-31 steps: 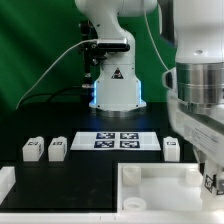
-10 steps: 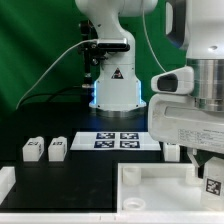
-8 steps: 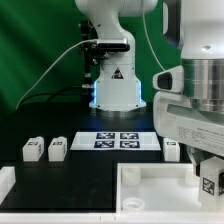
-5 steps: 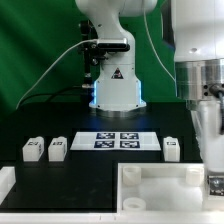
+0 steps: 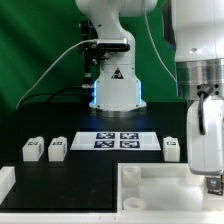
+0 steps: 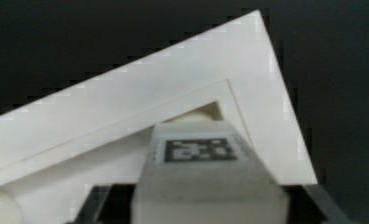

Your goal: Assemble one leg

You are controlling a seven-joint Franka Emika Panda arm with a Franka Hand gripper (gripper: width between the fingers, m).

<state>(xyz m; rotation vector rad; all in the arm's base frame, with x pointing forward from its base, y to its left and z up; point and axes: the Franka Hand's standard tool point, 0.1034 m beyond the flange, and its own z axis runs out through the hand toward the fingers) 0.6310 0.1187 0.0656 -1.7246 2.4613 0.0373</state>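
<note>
My gripper (image 5: 213,186) is low at the exterior view's right edge, over the near right corner of the large white tray-like piece (image 5: 150,170). In the wrist view the gripper (image 6: 202,208) is shut on a white leg (image 6: 200,175), whose square marker tag faces the camera. The dark fingers (image 6: 106,205) sit on both sides of the leg. Under the leg lies a corner of the tray-like piece (image 6: 163,90). Three more legs lie on the black table: two at the left (image 5: 33,149) (image 5: 57,149) and one at the right (image 5: 171,148).
The marker board (image 5: 118,140) lies flat in the middle of the table, in front of the robot base (image 5: 113,90). A white block (image 5: 5,182) sits at the near left edge. A green backdrop stands behind.
The arm has turned its wrist at the right. The held leg's tag, seen earlier in the exterior view, still faces that camera. The other legs have not moved.
</note>
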